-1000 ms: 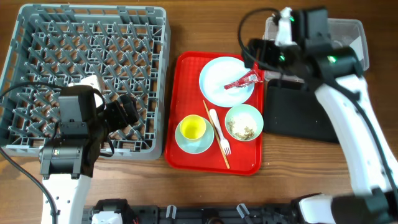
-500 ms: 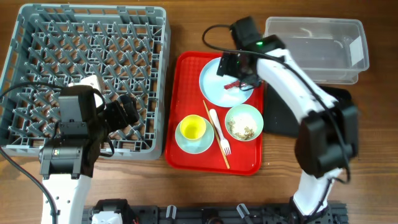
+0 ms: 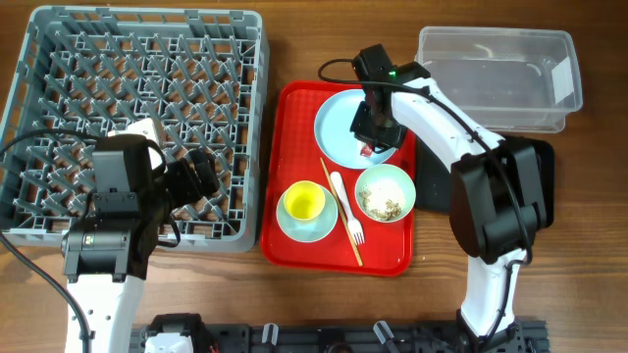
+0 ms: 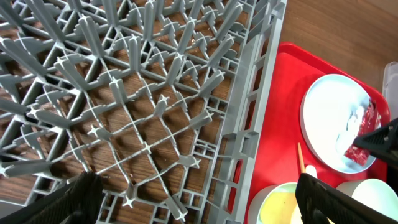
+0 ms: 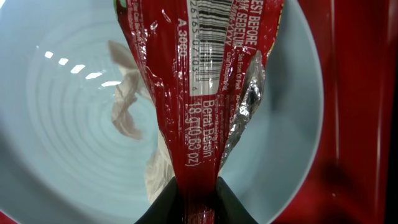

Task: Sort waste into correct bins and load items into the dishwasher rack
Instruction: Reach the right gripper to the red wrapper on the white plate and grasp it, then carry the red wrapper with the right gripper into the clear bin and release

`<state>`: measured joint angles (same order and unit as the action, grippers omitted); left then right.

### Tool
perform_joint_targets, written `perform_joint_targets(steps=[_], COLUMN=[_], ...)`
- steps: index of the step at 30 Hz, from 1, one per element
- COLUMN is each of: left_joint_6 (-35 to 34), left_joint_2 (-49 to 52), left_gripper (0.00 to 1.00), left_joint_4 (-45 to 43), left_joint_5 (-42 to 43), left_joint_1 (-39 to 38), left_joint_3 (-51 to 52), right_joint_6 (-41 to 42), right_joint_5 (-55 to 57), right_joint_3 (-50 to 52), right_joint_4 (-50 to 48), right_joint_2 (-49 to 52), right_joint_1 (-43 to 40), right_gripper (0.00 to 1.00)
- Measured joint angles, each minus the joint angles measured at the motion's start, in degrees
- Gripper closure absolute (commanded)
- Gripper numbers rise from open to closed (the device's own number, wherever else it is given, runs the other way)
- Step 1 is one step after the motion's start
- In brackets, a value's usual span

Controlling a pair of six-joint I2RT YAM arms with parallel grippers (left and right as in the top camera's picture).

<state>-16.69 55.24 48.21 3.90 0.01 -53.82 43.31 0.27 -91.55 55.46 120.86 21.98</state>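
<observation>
One red wrapper (image 5: 199, 124), one plate (image 5: 68, 162)

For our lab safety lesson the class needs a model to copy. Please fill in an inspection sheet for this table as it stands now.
Surface: wooden table, no spills seen.
Job's things: rack, no dishes seen in it. The red tray carries a plate, a bowl of crumbs, a cup on a saucer, a fork and a stick. A white scrap lies on the plate. The clear tub and black tray sit at the right.
Clutter: nothing seen.
Pincers: right pincer shut on the wrapper, over the plate; left pincer open above the rack.
Cables: black cable loops behind the red tray; second cable arcs over the rack's left side.
Surroundings: nothing seen beyond the table.
</observation>
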Motion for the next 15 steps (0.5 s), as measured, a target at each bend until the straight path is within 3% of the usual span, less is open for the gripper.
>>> perform_joint_targets(steps=[15], left_joint_6=[0.0], left_joint_2=[0.0], left_gripper=[0.00], left_joint_4=[0.0], left_joint_5=[0.0], left_joint_1=[0.0], left_joint_3=[0.0], right_joint_6=[-2.8], right_joint_5=[0.0], right_joint_3=[0.0], right_joint_4=[1.9], right_joint_2=[-7.7], right_joint_1=[0.0], right_gripper=[0.96])
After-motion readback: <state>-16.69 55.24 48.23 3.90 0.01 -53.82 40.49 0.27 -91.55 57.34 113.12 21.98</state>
